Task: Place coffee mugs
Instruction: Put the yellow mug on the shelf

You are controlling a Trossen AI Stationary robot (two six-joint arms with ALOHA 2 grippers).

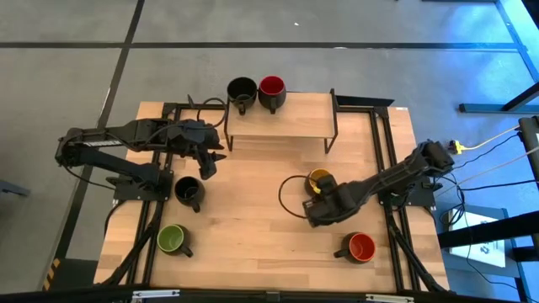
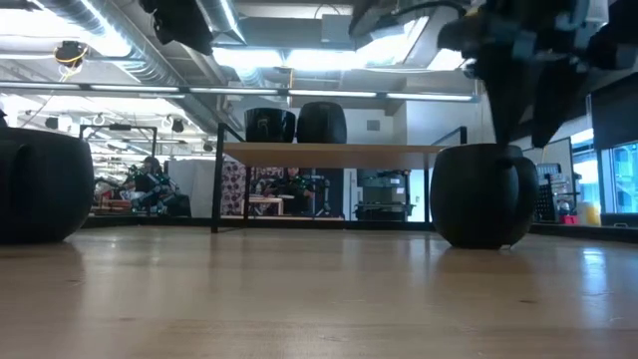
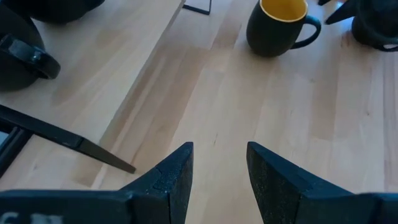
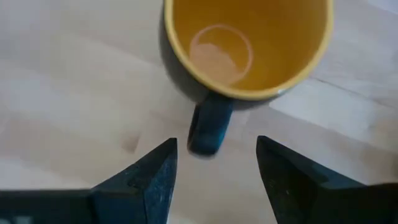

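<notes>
Six dark mugs show in the high view. A black-inside mug (image 1: 242, 88) and a dark red-inside mug (image 1: 271, 86) stand on the wooden shelf (image 1: 295, 118). The other black-inside mug (image 1: 187, 192), the green mug (image 1: 173, 240), the yellow mug (image 1: 320, 179) and the orange-red mug (image 1: 360, 247) stand on the table. My right gripper (image 4: 217, 155) is open just above the yellow mug's handle (image 4: 208, 127), a finger on either side, apart from it. My left gripper (image 3: 221, 152) is open above bare table, between the shelf's left leg and the black-inside mug on the table.
The shelf stands on thin black legs (image 1: 227, 135) near the table's far edge. Black frame rails (image 1: 383, 151) run along both sides of the table. Bare wood lies between the green mug and the orange-red mug. Beyond the table, the low view shows a room with people.
</notes>
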